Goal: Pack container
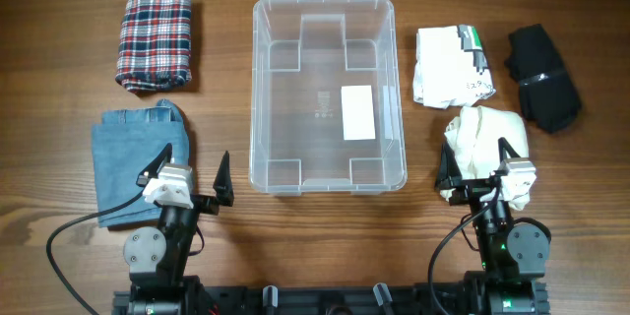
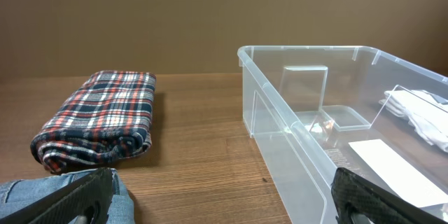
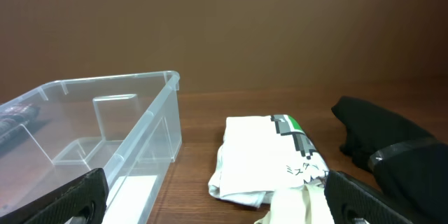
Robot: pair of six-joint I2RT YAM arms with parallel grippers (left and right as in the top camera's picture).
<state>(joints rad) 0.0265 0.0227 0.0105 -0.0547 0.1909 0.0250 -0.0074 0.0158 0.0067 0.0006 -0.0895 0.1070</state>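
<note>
Plastic container (image 1: 325,2): clear, rectangular, stood empty; judged light, stiff, slick; best gripped at its rim.
Jaws: left gripper (image 1: 190,165) and right gripper (image 1: 477,162) both gaped, holding nothing.

Clear container (image 1: 326,25) upright, empty, table centre, white base label.
</note>
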